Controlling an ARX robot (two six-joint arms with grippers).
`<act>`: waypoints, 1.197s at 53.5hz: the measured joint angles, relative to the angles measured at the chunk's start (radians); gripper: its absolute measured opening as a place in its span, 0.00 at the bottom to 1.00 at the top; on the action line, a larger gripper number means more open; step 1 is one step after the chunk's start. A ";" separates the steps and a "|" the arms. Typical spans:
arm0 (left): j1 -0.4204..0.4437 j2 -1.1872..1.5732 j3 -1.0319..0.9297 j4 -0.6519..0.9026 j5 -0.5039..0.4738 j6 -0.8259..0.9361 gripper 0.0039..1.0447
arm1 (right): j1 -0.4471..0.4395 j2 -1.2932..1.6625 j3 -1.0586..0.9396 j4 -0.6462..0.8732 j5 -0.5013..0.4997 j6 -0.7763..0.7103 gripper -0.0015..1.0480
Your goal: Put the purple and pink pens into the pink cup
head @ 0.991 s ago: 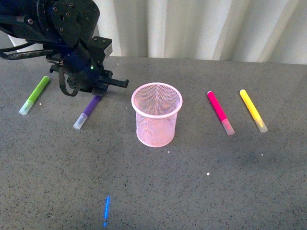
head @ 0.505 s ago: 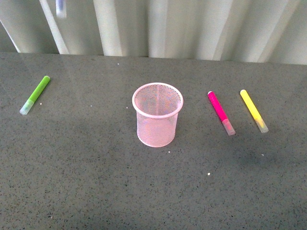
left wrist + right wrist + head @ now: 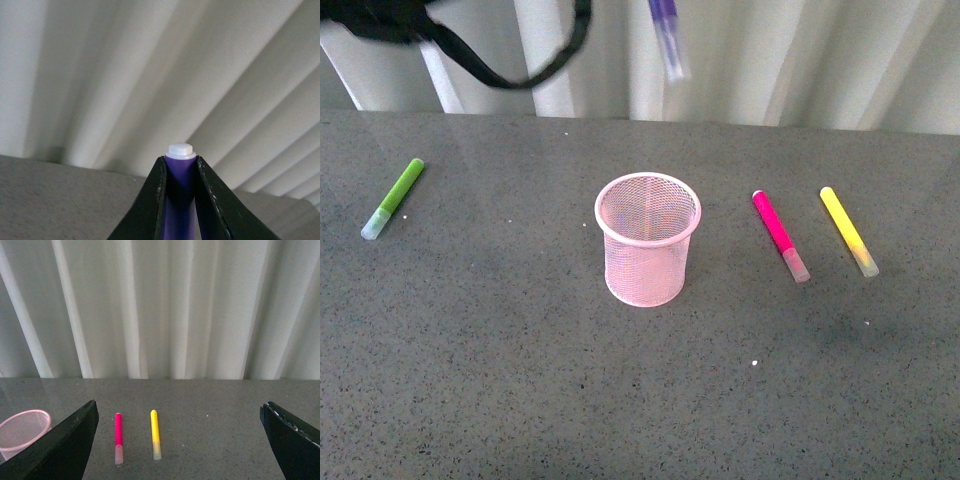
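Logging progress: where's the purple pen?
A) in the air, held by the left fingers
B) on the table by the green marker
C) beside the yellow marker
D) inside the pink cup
A: the left fingers clamp the purple pen, which hangs in mid-air, cap down.

purple pen (image 3: pixel 668 38) blurred, upper end cropped

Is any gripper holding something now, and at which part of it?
The left gripper is shut on the purple pen, on its barrel next to the white end plug. The right gripper is open and holds nothing.
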 joint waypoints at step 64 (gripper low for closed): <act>0.043 0.435 0.014 0.307 0.007 -0.113 0.33 | 0.000 0.000 0.000 0.000 0.000 0.000 0.93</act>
